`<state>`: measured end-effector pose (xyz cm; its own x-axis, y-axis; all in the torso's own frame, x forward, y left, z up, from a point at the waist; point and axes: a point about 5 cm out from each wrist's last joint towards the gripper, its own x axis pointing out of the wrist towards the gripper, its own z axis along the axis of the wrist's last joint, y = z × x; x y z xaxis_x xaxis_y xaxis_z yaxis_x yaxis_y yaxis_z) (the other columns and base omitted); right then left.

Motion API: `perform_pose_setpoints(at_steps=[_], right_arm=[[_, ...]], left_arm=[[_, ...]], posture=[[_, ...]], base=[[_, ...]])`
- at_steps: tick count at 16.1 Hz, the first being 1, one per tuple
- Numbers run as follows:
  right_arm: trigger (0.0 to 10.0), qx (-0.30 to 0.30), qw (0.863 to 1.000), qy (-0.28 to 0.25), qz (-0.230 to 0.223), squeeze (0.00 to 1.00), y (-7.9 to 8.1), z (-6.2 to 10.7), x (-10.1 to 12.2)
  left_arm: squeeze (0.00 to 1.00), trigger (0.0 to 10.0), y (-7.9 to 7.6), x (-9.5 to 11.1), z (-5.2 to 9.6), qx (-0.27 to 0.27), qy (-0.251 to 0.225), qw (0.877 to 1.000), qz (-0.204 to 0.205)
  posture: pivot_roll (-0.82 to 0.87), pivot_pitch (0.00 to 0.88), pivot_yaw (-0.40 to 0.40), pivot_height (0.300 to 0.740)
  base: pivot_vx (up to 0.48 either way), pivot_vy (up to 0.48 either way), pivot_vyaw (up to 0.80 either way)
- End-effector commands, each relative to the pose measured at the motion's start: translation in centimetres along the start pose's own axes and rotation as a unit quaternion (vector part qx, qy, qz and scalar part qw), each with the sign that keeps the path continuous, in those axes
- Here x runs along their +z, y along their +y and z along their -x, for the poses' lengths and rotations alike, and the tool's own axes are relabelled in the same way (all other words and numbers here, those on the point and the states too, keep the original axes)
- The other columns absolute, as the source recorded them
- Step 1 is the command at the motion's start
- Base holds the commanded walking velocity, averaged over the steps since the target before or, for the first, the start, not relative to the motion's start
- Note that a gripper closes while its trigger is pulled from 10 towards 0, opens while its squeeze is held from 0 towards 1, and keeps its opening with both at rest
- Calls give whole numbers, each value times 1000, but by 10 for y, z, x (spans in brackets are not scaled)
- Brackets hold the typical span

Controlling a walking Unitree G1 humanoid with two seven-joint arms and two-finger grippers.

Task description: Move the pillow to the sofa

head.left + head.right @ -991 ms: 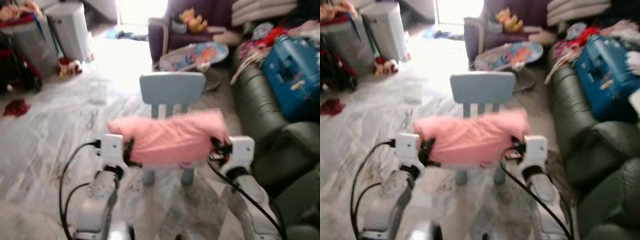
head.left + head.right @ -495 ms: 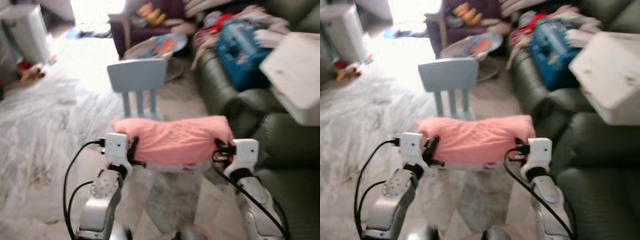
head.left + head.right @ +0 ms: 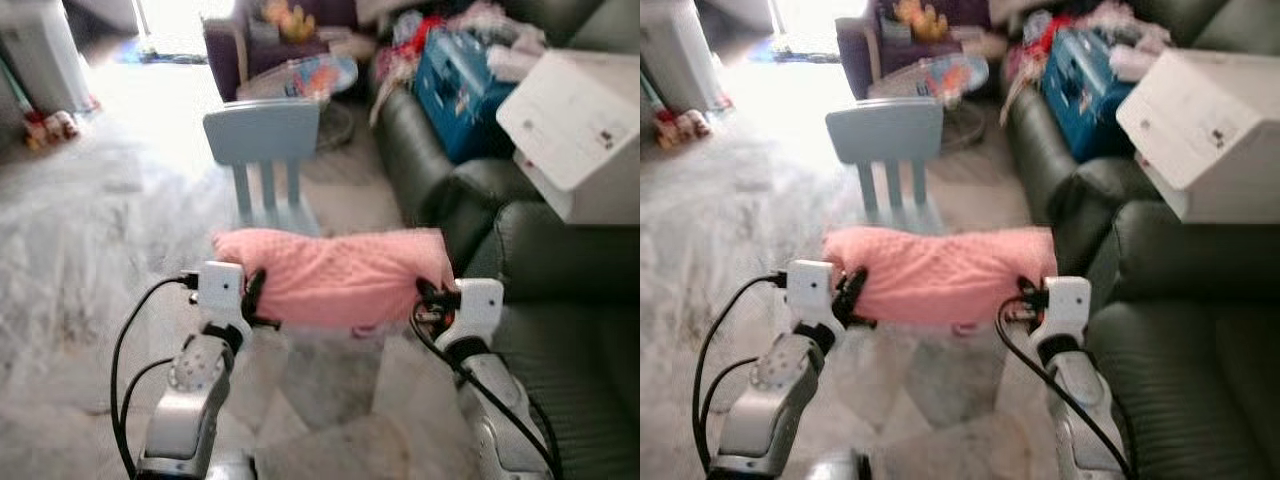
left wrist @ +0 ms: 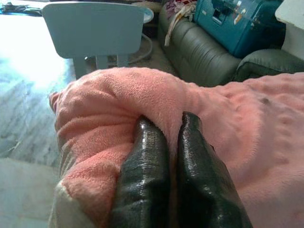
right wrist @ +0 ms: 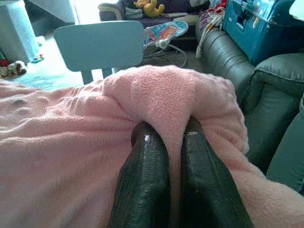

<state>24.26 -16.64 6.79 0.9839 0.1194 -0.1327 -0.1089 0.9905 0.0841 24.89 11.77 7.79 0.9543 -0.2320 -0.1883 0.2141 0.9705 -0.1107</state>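
Note:
A fluffy pink pillow hangs in the air between my two arms, stretched level in front of me. My left gripper is shut on its left end, the black fingers pinching a fold of the pink fabric. At the right end my right gripper is shut on the pillow, and its fingers squeeze a fold there too. The dark green leather sofa stands just to my right, its near seat cushion bare.
A light blue child's chair stands on the marble floor just beyond the pillow. On the sofa lie a white box, a blue case and clothes. A purple armchair with toys is at the back.
The view has swung right and closer to the sofa, so the chair sits further left. Both grippers still hold the pillow in the same way.

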Motion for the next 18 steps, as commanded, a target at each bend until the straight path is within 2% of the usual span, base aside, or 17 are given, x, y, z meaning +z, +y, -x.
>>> perform_pose_setpoints(at_steps=[1,4,14,18], right_arm=[[10000,3,1000,-15,2,0,0,-2,8],[10000,-1,1000,-9,-3,0,1,-2,5],[10000,-4,1000,-10,-2,0,1,-3,5],[10000,-4,1000,-11,-2,0,1,-4,5]], left_arm=[[0,10000,-4,5,-1,-12,-10,1000,1],[0,10000,-1,5,-1,-9,-6,1000,-2],[0,10000,-2,7,-2,-20,-15,999,-26],[0,10000,-5,3,0,-27,-9,999,-31]], posture=[[-16,0,-43,740],[-14,0,-35,740],[-9,0,-33,740],[-7,0,-32,740]], base=[[0,0,0],[0,0,-267],[0,463,-800],[0,475,-241]])
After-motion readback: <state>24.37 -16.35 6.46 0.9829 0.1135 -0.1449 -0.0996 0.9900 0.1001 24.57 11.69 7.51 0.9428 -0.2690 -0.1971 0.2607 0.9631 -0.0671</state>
